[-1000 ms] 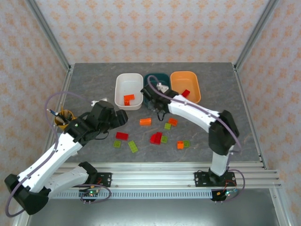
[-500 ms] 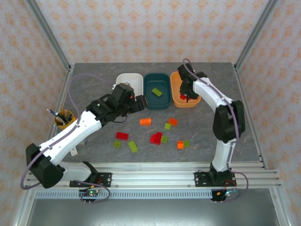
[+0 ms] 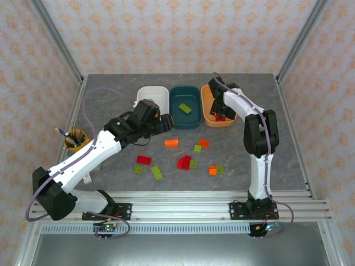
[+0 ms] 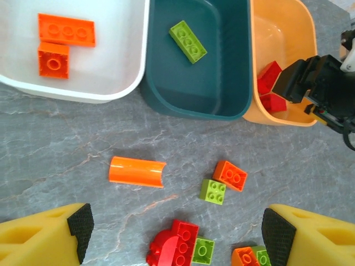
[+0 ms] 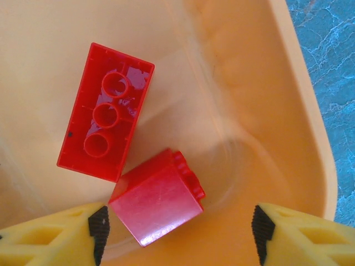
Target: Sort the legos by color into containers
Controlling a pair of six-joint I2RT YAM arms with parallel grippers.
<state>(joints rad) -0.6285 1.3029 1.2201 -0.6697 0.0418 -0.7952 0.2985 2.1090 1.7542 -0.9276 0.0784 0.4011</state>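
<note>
Two red bricks [image 5: 105, 111] lie in the orange bin [image 5: 288, 83], with the right gripper [image 5: 178, 227] spread wide above them, grasping nothing.
The three bins stand in a row at twelve o'clock on the table [image 3: 111, 100]. The white bin [image 4: 111, 83] holds two orange bricks [image 4: 66, 29], the dark teal bin [image 4: 222, 83] holds one green brick [image 4: 187, 41], and the orange bin is at the three o'clock end. The left gripper [image 4: 177, 230] hangs released and empty over the loose legos [image 4: 213, 191] scattered at six o'clock of the bins.
</note>
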